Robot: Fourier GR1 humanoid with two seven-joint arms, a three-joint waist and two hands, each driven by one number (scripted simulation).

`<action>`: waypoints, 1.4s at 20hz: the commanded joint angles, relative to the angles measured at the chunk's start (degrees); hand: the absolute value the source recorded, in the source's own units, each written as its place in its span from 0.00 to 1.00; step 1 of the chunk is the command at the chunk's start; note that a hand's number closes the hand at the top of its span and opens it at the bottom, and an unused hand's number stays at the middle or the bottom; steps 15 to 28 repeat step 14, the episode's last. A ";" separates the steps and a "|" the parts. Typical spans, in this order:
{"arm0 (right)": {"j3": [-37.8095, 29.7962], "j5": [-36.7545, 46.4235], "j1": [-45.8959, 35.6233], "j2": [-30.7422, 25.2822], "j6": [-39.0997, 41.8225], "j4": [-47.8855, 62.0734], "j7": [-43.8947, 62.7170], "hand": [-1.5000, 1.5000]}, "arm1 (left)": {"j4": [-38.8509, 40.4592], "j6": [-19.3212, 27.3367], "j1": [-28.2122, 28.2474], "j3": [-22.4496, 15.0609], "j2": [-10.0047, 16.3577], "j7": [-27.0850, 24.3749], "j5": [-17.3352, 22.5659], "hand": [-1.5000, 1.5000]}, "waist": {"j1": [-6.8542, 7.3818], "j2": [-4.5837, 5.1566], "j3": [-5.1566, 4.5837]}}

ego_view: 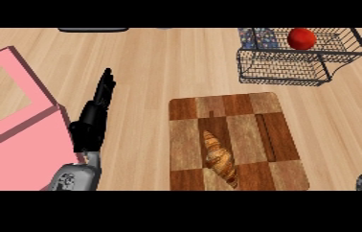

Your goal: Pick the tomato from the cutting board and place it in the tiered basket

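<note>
One tomato sits in the tiered basket, well apart from the cutting board, which carries only a croissant; left hand lies open above the tabletop, fingers straight, holding nothing; right hand not shown; tomato probably light, smooth, easily bruised; best cupped round its widest part

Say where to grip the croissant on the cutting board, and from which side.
Grip the croissant across its thick middle, coming from above, thumb and fingers on its long flanks. It lies flat on the cutting board, long, tapering to both ends, which likely offer less hold.
</note>
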 commanded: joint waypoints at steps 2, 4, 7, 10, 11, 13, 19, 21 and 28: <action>-7.65 -6.48 5.03 -3.73 3.19 -9.03 3.64 0.00 | 0.36 1.18 0.14 0.55 -1.06 -0.05 0.19 0.50 | -1.62 -0.47 0.01; -11.73 -10.43 10.08 -3.29 3.53 -12.69 2.42 0.00 | -1.65 -0.21 2.85 0.12 0.59 0.32 0.00 0.50 | -1.51 -0.59 0.06; -17.89 -17.43 12.53 -6.42 8.50 -16.30 2.79 0.00 | 0.45 0.94 0.23 1.05 -0.08 -0.75 -0.22 0.50 | -1.80 -0.43 0.03; -23.10 -23.09 24.73 -3.95 12.07 -23.69 -3.65 0.00 | 0.07 -0.97 0.21 3.03 1.74 0.15 1.82 0.50 | -2.34 -0.47 0.05; -26.40 -26.19 25.91 -6.99 16.40 -24.17 -3.14 0.00 | -1.23 -0.05 0.24 2.22 1.32 1.81 0.75 0.50 | -3.17 -0.76 0.08; -30.60 -31.17 29.78 -6.61 19.33 -25.69 -4.00 0.00 | 0.48 1.08 0.96 0.56 -0.22 -0.15 -0.88 0.50 | -2.10 -0.39 0.03; -33.48 -34.33 31.53 -9.02 23.73 -26.52 -4.00 0.00 | 0.79 -0.29 0.33 2.85 1.70 -0.95 0.77 0.50 | -3.02 -0.59 0.02; -33.48 -34.33 31.53 -9.02 23.73 -26.52 -4.00 0.00 | 0.79 -0.29 0.33 2.85 1.70 -0.95 0.77 0.50 | -3.02 -0.59 0.02; -33.48 -34.33 31.53 -9.02 23.73 -26.52 -4.00 0.00 | 0.79 -0.29 0.33 2.85 1.70 -0.95 0.77 0.50 | -3.02 -0.59 0.02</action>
